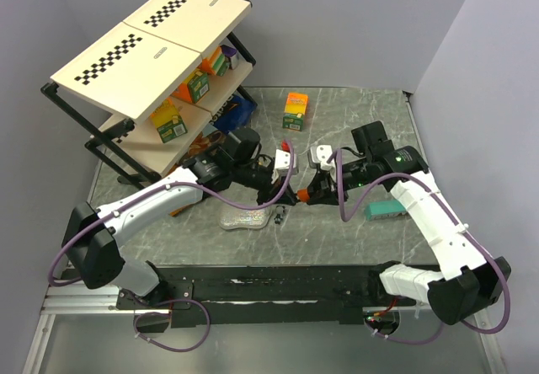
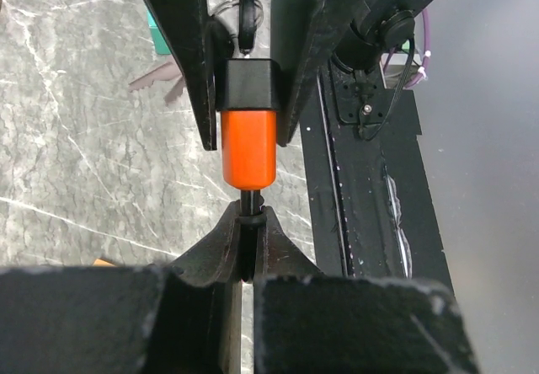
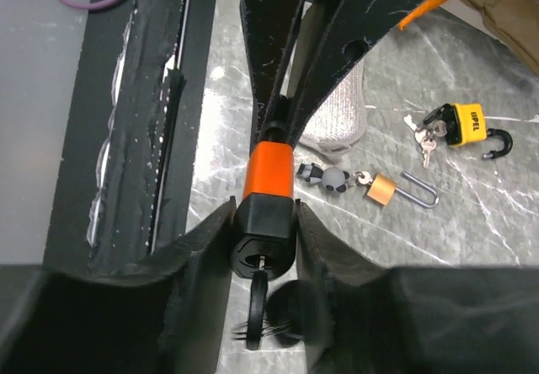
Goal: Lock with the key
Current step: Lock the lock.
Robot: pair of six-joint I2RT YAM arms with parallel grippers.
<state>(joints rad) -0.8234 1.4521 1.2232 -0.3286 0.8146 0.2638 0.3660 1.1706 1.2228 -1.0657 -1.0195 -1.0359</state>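
The left gripper (image 2: 246,222) was pictured pressed together on the thin black shackle (image 2: 248,202) at the lower centre of the left wrist view. The orange-and-black padlock (image 2: 248,142) was held just above it, clear of the marble table (image 2: 76,138). From the top of that frame the right gripper (image 3: 263,222) was clamped on the lock's black end, its fingers flat against both sides. The lock was thus held between the two arms, near the middle of the overhead view, with its long axis running straight from one gripper to the other. The key (image 3: 257,302) was seated in the keyhole at the black end and was shown hanging at the bottom centre of the right wrist view. There it lay behind the right gripper's fingertips and on the far side of the lock from the left gripper. The right arm was judged the nearer to it, though neither gripper was free to turn it. A yellow padlock (image 3: 461,125) and a small brass padlock (image 3: 381,190) were shown lying on the table at the right of that frame.
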